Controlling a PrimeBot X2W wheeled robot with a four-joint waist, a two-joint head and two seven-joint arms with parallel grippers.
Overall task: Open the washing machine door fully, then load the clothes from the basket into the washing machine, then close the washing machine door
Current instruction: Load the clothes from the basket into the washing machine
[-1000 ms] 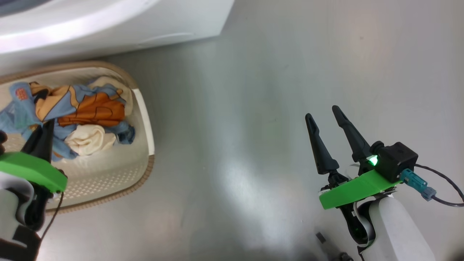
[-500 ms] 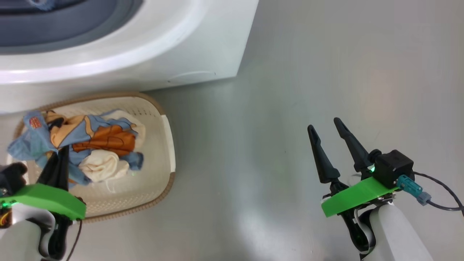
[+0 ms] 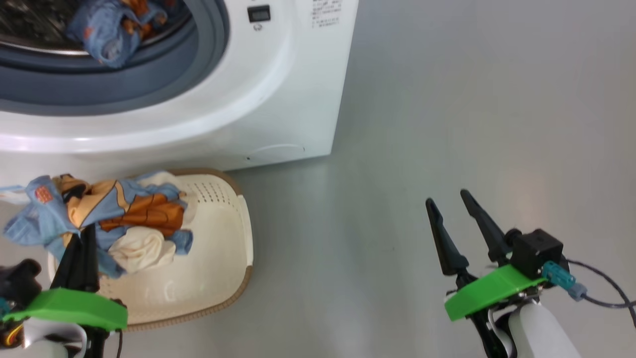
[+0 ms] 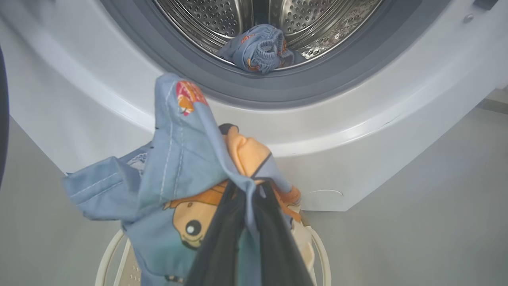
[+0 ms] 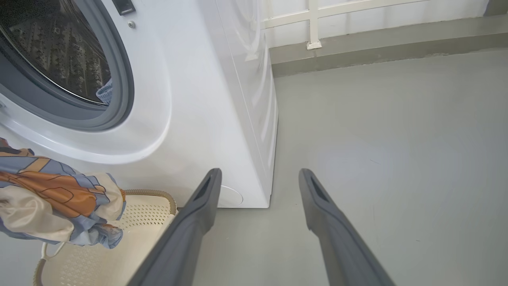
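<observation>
Grey floor lies under both our claws. Ahead of the left claw stands the washing machine, with its round opening uncovered. Below this claw, just before the machine, sits the basket. The left claw is closed on the clothes, a bundle raised over the basket. Further ahead and higher, one blue garment rests at the front of the drum. Our right claw stands wide open and holds nothing; the basket is well to its left.
</observation>
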